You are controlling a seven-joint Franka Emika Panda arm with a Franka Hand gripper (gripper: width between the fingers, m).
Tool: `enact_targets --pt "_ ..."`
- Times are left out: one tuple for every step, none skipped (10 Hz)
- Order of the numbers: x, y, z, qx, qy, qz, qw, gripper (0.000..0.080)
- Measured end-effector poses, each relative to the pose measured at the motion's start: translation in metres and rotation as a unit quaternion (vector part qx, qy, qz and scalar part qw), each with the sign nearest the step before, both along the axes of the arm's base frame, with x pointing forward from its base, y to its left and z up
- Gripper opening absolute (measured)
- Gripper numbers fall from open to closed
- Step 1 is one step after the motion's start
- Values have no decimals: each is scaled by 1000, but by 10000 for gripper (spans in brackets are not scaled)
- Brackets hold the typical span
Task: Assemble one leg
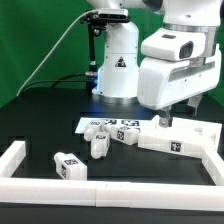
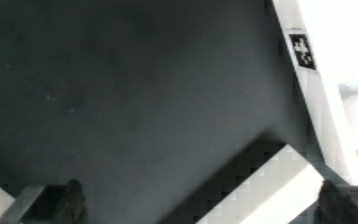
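Several small white legs with marker tags lie on the black table in the exterior view: one (image 1: 68,166) near the front left, one (image 1: 98,146) behind it, one (image 1: 126,135) toward the middle. My gripper (image 1: 165,120) hangs above the dark table in front of the large flat white panel (image 1: 182,141), to the right of the legs. In the wrist view my gripper (image 2: 197,205) is open, its dark fingertips (image 2: 51,203) wide apart with nothing between them. Below lie the dark table, a white edge (image 2: 274,180) and a tagged white part (image 2: 302,50). No leg shows in the wrist view.
The marker board (image 1: 92,123) lies behind the legs. White border rails run along the left (image 1: 15,160), front (image 1: 120,190) and right (image 1: 214,160). The robot's base (image 1: 118,60) stands at the back with a cable.
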State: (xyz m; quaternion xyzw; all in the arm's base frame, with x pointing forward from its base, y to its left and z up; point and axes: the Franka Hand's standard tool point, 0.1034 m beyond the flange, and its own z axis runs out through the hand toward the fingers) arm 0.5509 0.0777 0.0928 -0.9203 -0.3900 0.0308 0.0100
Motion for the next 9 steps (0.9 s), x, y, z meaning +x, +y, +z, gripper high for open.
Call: enact_targets --pt "0 0 0 0 0 0 1000 650" --pt "0 0 0 0 0 0 1000 650" --pt "0 0 0 0 0 0 1000 650" --pt "0 0 0 0 0 0 1000 650" --pt "0 0 0 0 0 0 1000 650" --pt "0 -6 1 -1 2 3 1000 650" --pt "0 -17 6 -4 0 0 1000 650" --pt "-9 -26 8 -4 5 12 1000 650" --pt "-22 -33 8 -6 10 20 1000 650"
